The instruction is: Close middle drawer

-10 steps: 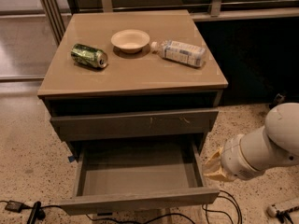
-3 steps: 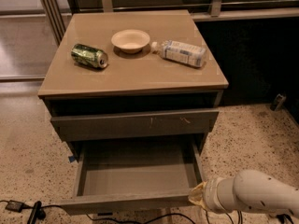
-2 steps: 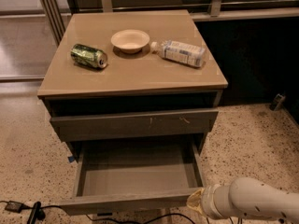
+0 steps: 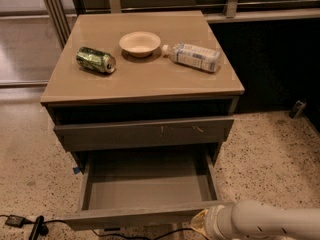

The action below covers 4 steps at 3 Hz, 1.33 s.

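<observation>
Drawer [image 4: 145, 186] pulled out, bare grey inside; tool [image 4: 199, 224] by its front corner, grip unclear.

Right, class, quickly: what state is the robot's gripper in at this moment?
Gripper: cannot be told; it is low in the view, at the right end of the open middle drawer's front.

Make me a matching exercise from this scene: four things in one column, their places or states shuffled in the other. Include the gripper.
Things:
1. green can
2. bowl
3. middle drawer
4. gripper

Places or states:
A. pulled out, inside bare
B. lying on its side, left on the cabinet top
C. low, at the drawer's front right corner
D. upright, towards the back of the cabinet top

Pairs: 1-B, 2-D, 3-A, 4-C
</observation>
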Each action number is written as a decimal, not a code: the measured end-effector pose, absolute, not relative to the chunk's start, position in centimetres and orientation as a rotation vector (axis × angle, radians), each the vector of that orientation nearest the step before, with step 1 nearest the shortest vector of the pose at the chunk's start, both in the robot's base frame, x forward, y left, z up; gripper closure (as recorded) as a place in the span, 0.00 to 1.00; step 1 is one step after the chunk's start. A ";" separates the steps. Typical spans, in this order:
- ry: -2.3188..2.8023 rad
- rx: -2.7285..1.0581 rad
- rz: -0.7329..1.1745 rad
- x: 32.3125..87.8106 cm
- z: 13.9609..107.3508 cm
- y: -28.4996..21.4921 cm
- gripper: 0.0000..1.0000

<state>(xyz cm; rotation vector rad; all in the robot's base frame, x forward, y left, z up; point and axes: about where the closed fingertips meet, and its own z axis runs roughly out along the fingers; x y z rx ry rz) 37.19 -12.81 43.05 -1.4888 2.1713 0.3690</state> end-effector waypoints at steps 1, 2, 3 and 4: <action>2.169 -1.489 0.368 37.3 43.0 -12.7 0.82; 2.169 -1.489 0.368 37.3 43.0 -12.7 0.58; 2.169 -1.489 0.368 37.3 43.0 -12.7 0.36; 2.169 -1.489 0.368 37.3 43.0 -12.7 0.12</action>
